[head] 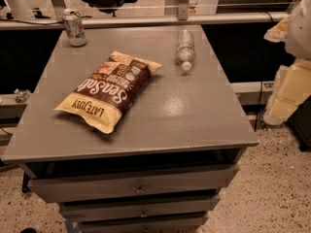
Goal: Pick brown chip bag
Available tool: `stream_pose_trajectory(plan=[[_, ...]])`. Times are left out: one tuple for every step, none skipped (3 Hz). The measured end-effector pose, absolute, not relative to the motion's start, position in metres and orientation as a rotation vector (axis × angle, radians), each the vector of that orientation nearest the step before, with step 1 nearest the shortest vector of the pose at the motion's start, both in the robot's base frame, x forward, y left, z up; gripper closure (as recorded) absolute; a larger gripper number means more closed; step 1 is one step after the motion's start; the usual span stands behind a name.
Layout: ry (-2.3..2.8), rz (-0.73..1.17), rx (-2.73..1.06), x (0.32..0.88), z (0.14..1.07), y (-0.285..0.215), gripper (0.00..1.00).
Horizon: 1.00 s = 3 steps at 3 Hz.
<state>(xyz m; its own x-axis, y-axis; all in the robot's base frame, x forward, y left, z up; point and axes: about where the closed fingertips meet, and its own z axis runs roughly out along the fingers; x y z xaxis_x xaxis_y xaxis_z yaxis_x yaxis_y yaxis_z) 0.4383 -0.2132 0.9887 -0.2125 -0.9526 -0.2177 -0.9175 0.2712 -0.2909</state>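
Observation:
The brown chip bag (109, 90) lies flat on the grey table top (194, 110), left of the middle. It has a dark brown middle with white "Sea Salt" lettering and pale yellow ends, the near one marked "LATE JULY". It lies diagonally, near end toward the front left. My gripper (286, 98) shows as pale yellow and white arm parts at the right edge of the view. It is off the table, well to the right of the bag, and touches nothing.
A soda can (74, 27) stands at the table's back left corner. A clear water bottle (185, 49) lies on its side at the back, right of the bag. Drawers (138, 188) are below the table top. A railing runs behind the table.

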Motion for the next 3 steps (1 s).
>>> stream_pose_trajectory(plan=[[2.180, -0.130, -1.703, 0.438, 0.989, -0.209, 0.00], [2.096, -0.054, -1.730, 0.439, 0.973, -0.179, 0.00], [1.925, 0.093, -1.768, 0.449, 0.944, -0.115, 0.00]])
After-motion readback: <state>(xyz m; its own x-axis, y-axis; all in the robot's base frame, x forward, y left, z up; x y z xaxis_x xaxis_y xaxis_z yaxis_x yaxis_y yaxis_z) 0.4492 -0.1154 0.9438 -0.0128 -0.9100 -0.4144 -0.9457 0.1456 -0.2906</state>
